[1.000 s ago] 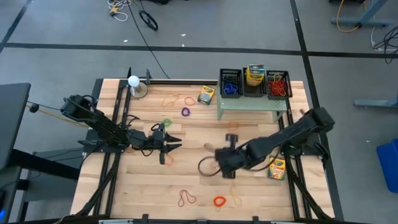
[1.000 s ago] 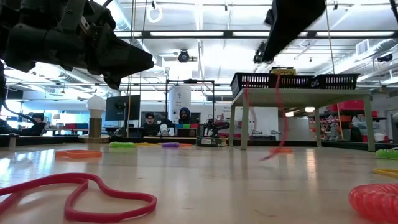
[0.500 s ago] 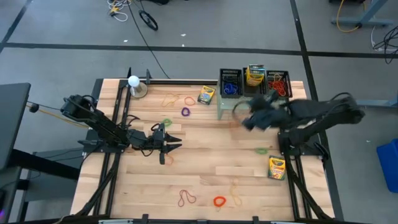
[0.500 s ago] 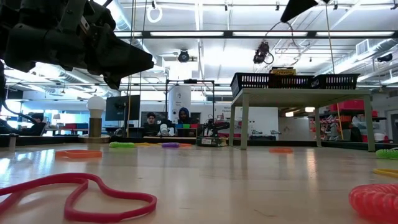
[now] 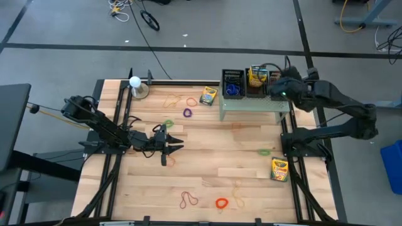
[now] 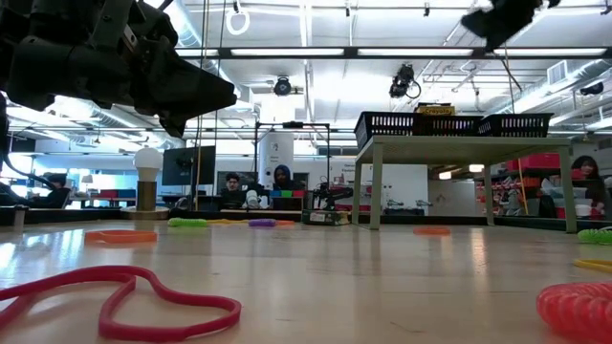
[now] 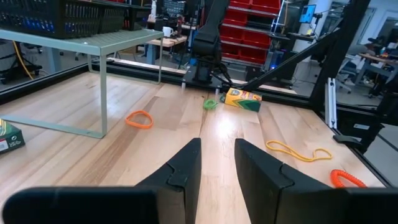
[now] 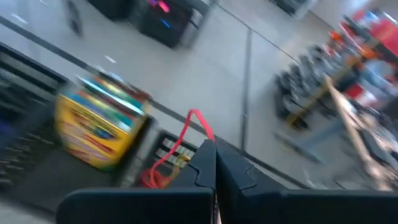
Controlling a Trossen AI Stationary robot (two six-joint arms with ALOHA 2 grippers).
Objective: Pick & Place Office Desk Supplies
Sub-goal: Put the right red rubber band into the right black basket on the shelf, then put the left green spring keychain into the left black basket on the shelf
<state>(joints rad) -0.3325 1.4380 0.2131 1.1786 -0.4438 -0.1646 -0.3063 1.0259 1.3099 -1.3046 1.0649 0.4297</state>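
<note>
My right gripper (image 5: 275, 89) hangs high over the black baskets on the pale green stand (image 5: 254, 104), shut on a red rubber band (image 8: 198, 126). Below it are the basket of red bands (image 5: 282, 85) and a crayon box (image 8: 102, 130) in the middle basket. My left gripper (image 5: 179, 145) stays level over the table's left middle, open with nothing between its fingers (image 7: 217, 155). Lying flat on the table are crayon boxes (image 5: 208, 95) (image 5: 279, 169), a purple ring (image 5: 187, 113), a green ring (image 5: 168, 123) and a green band (image 5: 265, 151). My right gripper pinches the red rubber band between its two shut fingers (image 8: 208, 163). A loop of the band (image 8: 190, 114) stands out past the fingertips and trails slack toward the basket of red bands. The band is lifted clear of the table and the stand.
A basket of blue rings (image 5: 232, 83) sits at the stand's left end. Orange bands (image 5: 173, 100) lie at the far left beside a white ball on a base (image 5: 135, 83). A red band (image 5: 188, 199), an orange coil (image 5: 221, 203) and a yellow band (image 5: 239, 194) lie near the front edge.
My right gripper has swung from the table's middle up and toward the far right, rolling as it went, and now hangs over the baskets. The red band went with it, lifted clear of the table.
</note>
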